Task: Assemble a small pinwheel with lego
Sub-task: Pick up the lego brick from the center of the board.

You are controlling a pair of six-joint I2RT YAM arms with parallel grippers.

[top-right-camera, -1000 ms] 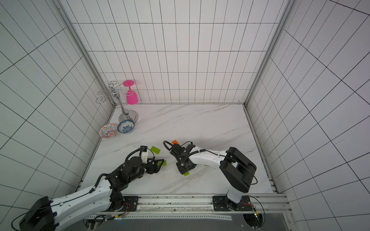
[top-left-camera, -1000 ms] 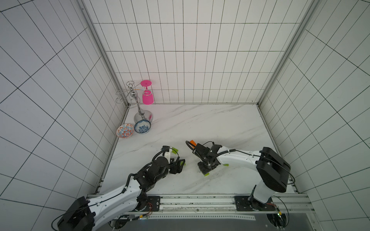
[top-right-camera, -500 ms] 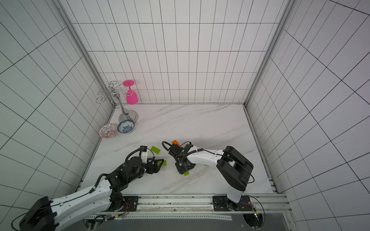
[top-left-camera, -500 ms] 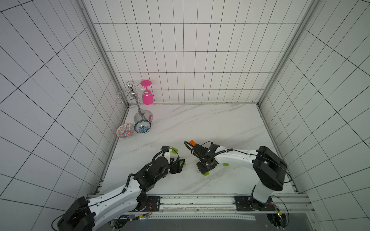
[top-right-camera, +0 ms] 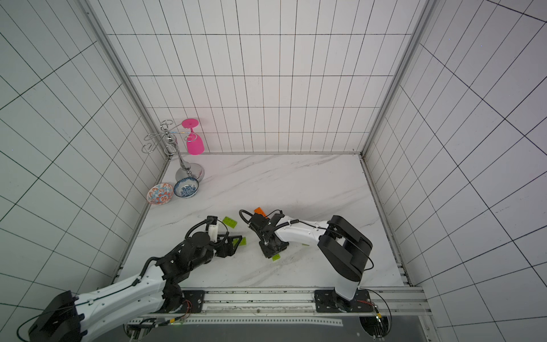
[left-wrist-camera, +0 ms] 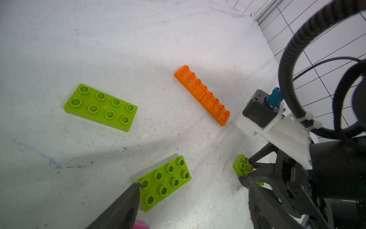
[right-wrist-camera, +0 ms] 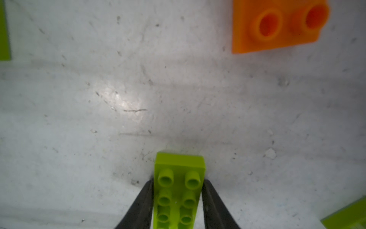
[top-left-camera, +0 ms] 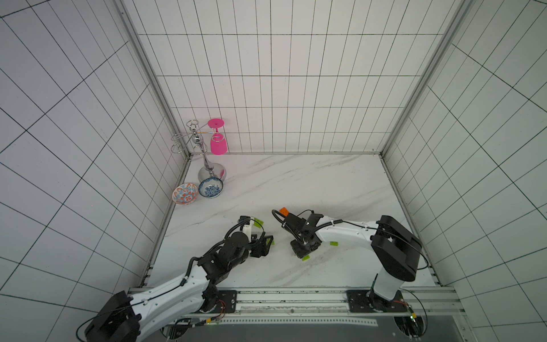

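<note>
The lego bricks lie apart on the marble table (top-left-camera: 296,183); no pinwheel is in view. My right gripper (right-wrist-camera: 177,185) points down and is shut on a lime-green brick (right-wrist-camera: 179,178), one finger against each long side; its end sticks out below the gripper (top-left-camera: 303,251) in both top views (top-right-camera: 276,257). My left gripper (left-wrist-camera: 193,184) is open just above a second lime-green brick (left-wrist-camera: 164,182). A sliver of pink brick (left-wrist-camera: 141,225) shows by one finger. Two orange bricks (left-wrist-camera: 202,95) lie end to end, and a third lime brick (left-wrist-camera: 101,107) lies flat.
A chrome rack (top-left-camera: 207,165) with a pink goblet (top-left-camera: 218,143) stands in the back left corner, two patterned bowls (top-left-camera: 185,194) beside it. Another lime brick (top-left-camera: 334,243) lies by the right arm. Tiled walls close three sides; a rail (top-left-camera: 296,296) runs along the front.
The right gripper has shifted slightly toward the left arm and its fingers have narrowed onto the lime-green brick. The left arm has stayed still.
</note>
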